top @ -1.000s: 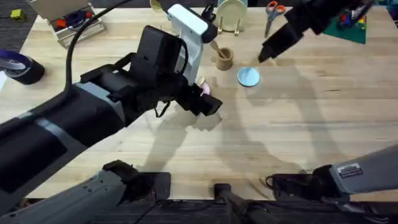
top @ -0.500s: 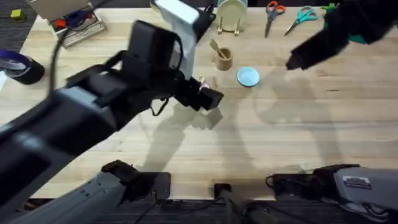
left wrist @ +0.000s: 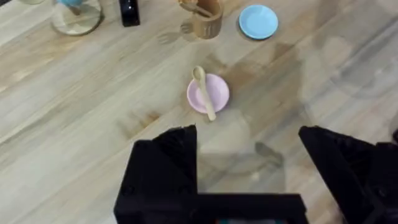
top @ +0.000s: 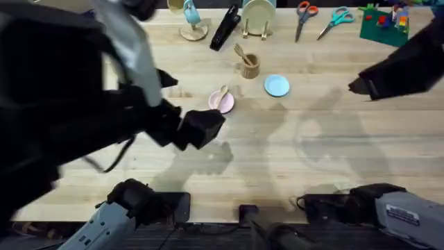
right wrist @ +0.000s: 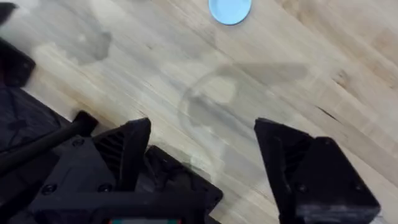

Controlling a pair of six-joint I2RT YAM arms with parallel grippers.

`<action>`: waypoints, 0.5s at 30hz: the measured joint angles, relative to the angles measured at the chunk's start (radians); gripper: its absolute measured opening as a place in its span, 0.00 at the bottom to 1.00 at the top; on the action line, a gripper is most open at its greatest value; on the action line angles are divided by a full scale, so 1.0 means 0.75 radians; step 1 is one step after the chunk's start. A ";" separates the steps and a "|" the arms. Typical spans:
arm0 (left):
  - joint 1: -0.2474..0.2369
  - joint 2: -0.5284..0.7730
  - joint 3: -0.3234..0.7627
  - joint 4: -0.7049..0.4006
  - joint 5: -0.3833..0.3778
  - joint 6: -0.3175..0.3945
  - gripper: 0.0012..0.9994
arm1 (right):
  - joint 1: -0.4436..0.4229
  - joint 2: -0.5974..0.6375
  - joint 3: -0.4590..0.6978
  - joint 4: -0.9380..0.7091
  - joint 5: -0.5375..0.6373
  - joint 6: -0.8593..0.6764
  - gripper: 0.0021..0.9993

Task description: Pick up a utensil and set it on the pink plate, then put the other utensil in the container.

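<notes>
The pink plate (top: 223,104) (left wrist: 219,93) lies mid-table with the wooden spoon (top: 222,96) (left wrist: 205,99) resting across it. Just behind it stands the tan wooden container (top: 250,67) (left wrist: 206,23), and the wooden fork (top: 240,53) (left wrist: 193,7) leans inside it. My left gripper (top: 201,128) (left wrist: 247,134) hangs open and empty, nearer to me than the plate and above the table. Far to the right, my right gripper (top: 361,85) (right wrist: 202,127) is also open and holds nothing.
A light blue plate (top: 277,85) (left wrist: 259,22) (right wrist: 230,9) sits right of the container. Along the back edge are a pale green dish on a rack (top: 258,15), a black object (top: 225,28), two pairs of scissors (top: 303,14) and a green board with blocks (top: 385,24).
My left arm has pulled back toward the near left and risen, uncovering the pink plate with the spoon on it. The right arm has swung out to the right.
</notes>
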 joint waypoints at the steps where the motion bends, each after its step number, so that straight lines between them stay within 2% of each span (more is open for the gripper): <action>1: 0.000 -0.003 0.043 -0.054 -0.009 0.000 0.99 | 0.000 -0.012 0.000 0.000 0.001 0.001 1.00; 8: 0.001 0.035 0.327 -0.342 -0.069 0.000 0.99 | 0.000 -0.090 0.000 0.000 0.014 0.005 1.00; 15: 0.001 0.059 0.510 -0.404 -0.149 -0.001 0.99 | 0.000 -0.140 0.000 0.000 0.014 0.005 1.00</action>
